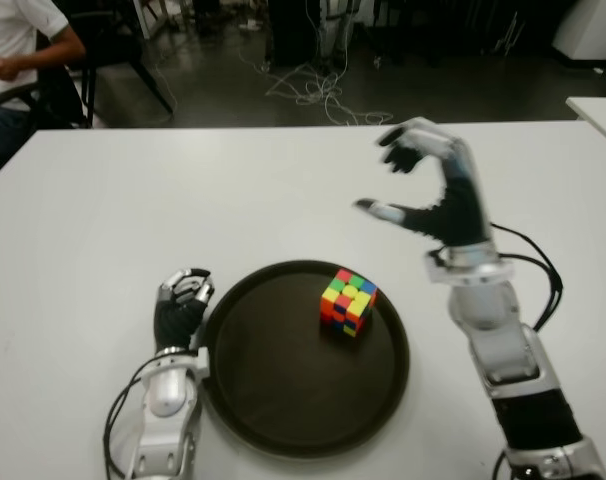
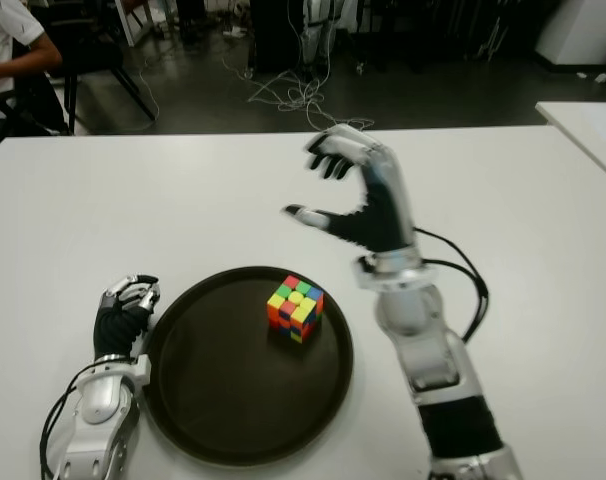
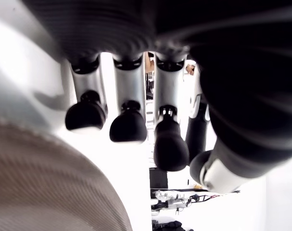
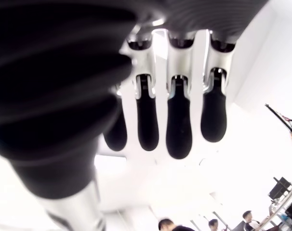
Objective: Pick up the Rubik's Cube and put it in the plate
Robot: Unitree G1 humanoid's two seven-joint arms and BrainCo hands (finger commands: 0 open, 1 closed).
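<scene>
One Rubik's Cube [image 1: 348, 301] inside plate [image 1: 283, 420]; right hand [image 1: 433, 185] empty.

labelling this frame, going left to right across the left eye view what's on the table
left hand → plate → Rubik's Cube, lying in the plate → right hand, open and empty

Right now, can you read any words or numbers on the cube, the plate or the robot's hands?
None can be read.
Rubik's Cube: only coloured squares, no letters.
Plate: plain dark, no label.
Right hand, open above the table, and left hand, curled left of the plate: no markings show.
</scene>
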